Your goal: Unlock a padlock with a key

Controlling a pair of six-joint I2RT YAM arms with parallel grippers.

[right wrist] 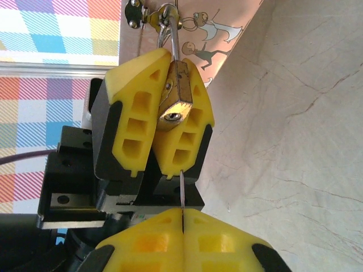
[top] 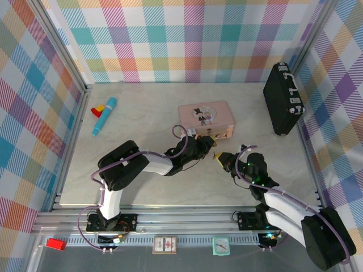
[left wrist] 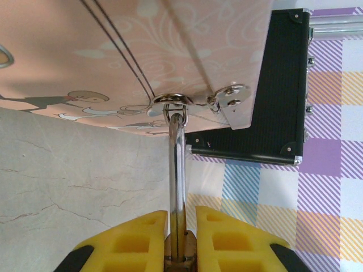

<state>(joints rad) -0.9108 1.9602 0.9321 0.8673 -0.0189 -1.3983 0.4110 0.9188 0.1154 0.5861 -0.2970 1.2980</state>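
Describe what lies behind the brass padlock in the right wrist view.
Yellow fingers of the left pincer clamp the padlock; beyond them its shackle hooks the hasp of the pink tin. The fingers hide the padlock's sides.

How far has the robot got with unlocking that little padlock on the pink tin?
Done: the left gripper is shut on the padlock, which hangs from the clasp of the pink tin, its keyhole facing the right gripper. In hand: the right gripper holds the key pointed towards the keyhole, not yet inserted. Left: push the key in, turn it, free the shackle.
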